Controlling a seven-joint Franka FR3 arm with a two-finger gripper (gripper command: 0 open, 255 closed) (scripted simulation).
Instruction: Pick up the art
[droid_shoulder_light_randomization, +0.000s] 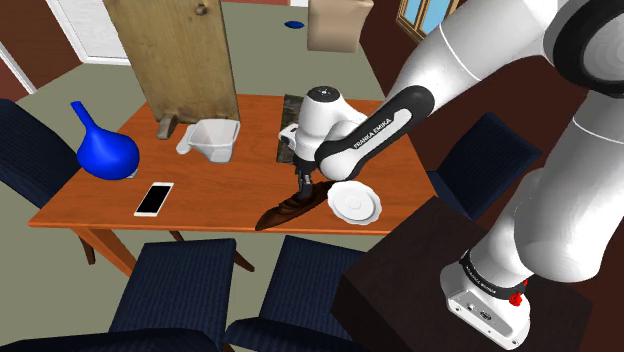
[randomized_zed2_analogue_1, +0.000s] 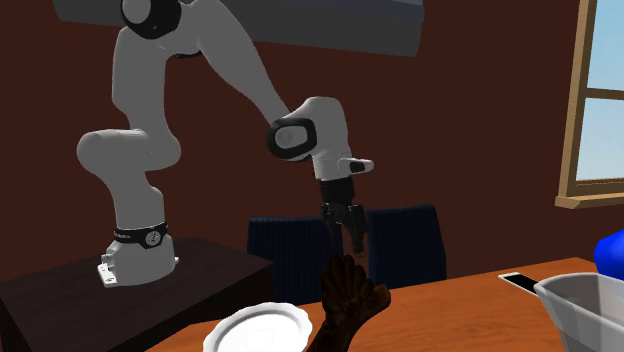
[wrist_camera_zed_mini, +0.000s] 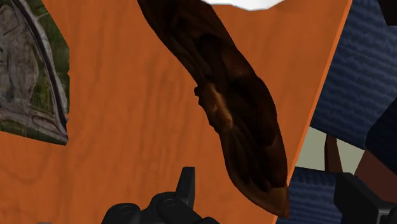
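The art (droid_shoulder_light_randomization: 288, 208) is a long dark brown carved piece lying on the orange wooden table (droid_shoulder_light_randomization: 200, 200), close to its front edge. In the second exterior view the art (randomized_zed2_analogue_1: 345, 300) rises beside a white plate. My black gripper (droid_shoulder_light_randomization: 302, 180) hangs just above its upper part, and in the second exterior view the gripper (randomized_zed2_analogue_1: 348, 228) sits a little over the carving's top. Along the gripper the art (wrist_camera_zed_mini: 235, 108) stretches ahead, its narrow tip near the gripper (wrist_camera_zed_mini: 270, 200). The fingers (wrist_camera_zed_mini: 186, 184) stand apart and do not touch it.
A white plate (droid_shoulder_light_randomization: 355, 203) lies right beside the art. A white container (droid_shoulder_light_randomization: 213, 140), a blue vase (droid_shoulder_light_randomization: 105, 155), a phone (droid_shoulder_light_randomization: 154, 198) and a leaning wooden board (droid_shoulder_light_randomization: 175, 55) share the table. A grey-green flat piece (wrist_camera_zed_mini: 32, 70) lies nearby. Dark blue chairs (droid_shoulder_light_randomization: 185, 280) line the front edge.
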